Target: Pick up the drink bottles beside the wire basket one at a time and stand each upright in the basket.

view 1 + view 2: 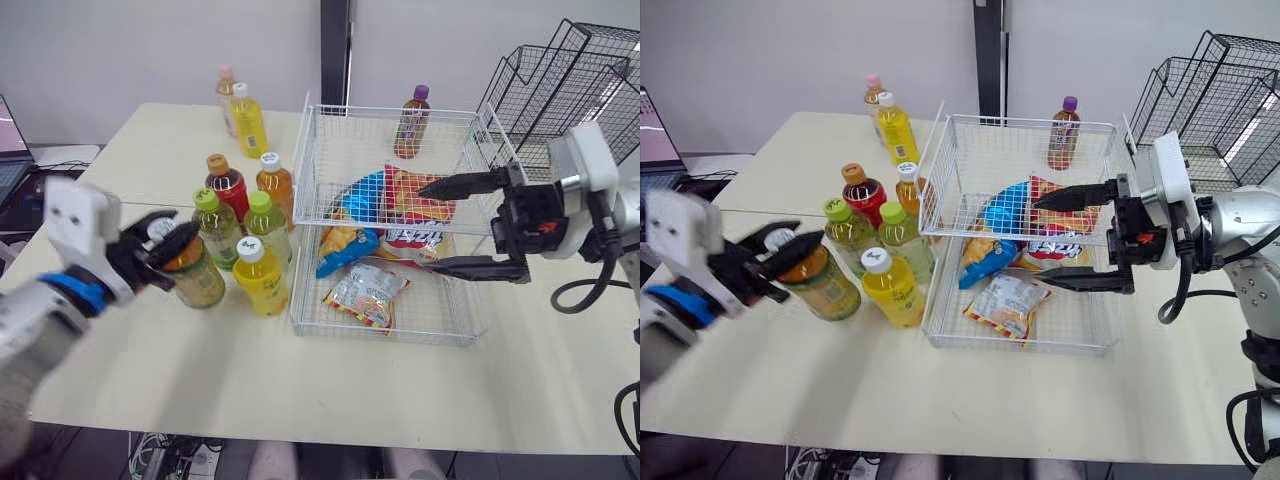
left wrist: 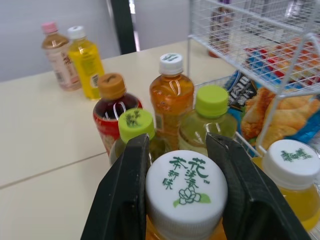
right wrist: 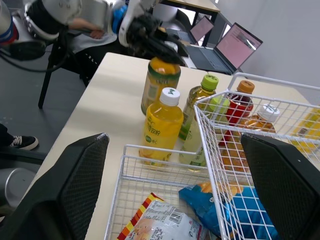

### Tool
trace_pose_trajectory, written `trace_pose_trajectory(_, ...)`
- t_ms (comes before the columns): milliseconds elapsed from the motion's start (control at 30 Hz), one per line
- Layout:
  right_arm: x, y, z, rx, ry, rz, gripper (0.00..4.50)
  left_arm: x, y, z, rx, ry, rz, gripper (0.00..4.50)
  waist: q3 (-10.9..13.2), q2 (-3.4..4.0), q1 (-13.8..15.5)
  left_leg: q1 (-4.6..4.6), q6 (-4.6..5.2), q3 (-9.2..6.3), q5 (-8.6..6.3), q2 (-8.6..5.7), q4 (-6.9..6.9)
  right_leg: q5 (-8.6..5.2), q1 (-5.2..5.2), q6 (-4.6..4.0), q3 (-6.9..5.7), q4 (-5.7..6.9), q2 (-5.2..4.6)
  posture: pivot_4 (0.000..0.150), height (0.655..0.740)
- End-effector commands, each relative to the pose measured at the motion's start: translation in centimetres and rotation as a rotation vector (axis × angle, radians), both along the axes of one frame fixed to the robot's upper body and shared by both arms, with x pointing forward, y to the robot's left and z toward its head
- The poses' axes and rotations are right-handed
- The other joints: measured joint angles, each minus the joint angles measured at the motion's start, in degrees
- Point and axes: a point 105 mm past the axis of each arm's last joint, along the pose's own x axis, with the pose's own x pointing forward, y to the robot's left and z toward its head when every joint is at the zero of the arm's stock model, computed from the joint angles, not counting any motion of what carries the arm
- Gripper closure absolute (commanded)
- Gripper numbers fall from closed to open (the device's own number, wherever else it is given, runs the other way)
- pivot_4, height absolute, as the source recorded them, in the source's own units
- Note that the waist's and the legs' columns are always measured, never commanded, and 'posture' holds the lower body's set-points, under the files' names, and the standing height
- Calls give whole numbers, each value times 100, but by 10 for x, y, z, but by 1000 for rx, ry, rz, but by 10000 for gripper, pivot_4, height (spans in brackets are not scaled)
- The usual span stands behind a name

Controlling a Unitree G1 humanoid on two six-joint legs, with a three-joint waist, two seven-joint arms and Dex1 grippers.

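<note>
One white-capped amber plastic bottle (image 1: 200,280) is sitting clamped between the left jaws, while a white wire basket (image 1: 455,300) is lying below the open right jaws.

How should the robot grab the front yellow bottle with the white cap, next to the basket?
By its white cap, coming straight down from above. The yellow bottle stands upright, with a green-capped bottle close behind and the basket wall beside it, so the top is likely the easiest way in.
</note>
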Motion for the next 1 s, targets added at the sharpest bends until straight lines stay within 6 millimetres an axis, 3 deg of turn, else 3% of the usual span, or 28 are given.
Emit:
trace_pose_trajectory(33,-8,-6,18,24,-62,-33,0,-8,-2,36,48,-26,-106,31181,1,3,-10,2,1,-4,0,1,-4,-2,0,-2,-1,0,-15,1500,7207)
trace_pose_trajectory(167,-14,-16,23,28,-63,-101,0,-1,-4,78,67,-53,-168,31181,6,3,12,-13,1,-10,-1,-6,-12,-3,4,-2,-13,2,-27,1500,7207)
trace_pose_trajectory(333,-17,-44,35,37,-89,-281,0,18,-24,136,9,-160,-308,31181,7,6,143,-89,-2,-29,3,-17,10,-3,-20,-1,-57,5,-4,1500,7207)
trace_pose_trajectory(500,-33,-44,31,67,-82,-347,0,43,-78,189,-17,-254,-526,31182,8,5,217,-96,-4,-39,4,-25,13,-1,-15,1,-61,2,24,1500,7207)
trace_pose_trajectory(667,-35,-52,27,151,-130,-498,0,75,-134,205,-2,-319,-626,31182,9,9,160,-102,-4,-34,4,-25,11,-1,-20,1,-47,0,26,1500,7207)
trace_pose_trajectory(767,-40,-51,20,167,-123,-538,0,84,-168,207,-48,-320,-710,31182,11,13,113,-106,-4,-32,4,-23,8,-1,-30,1,-41,3,27,1500,7207)
trace_pose_trajectory(867,-44,-52,15,180,-136,-596,0,89,-207,201,-93,-307,-801,31182,14,18,84,-131,-5,-36,5,-23,8,-1,-48,1,-45,5,30,1500,7207)
trace_pose_trajectory(1000,-43,-54,13,205,-157,-680,0,102,-240,183,-127,-298,-828,31182,12,20,43,-161,-9,-32,9,-26,14,-1,-78,2,-39,8,29,1500,7207)
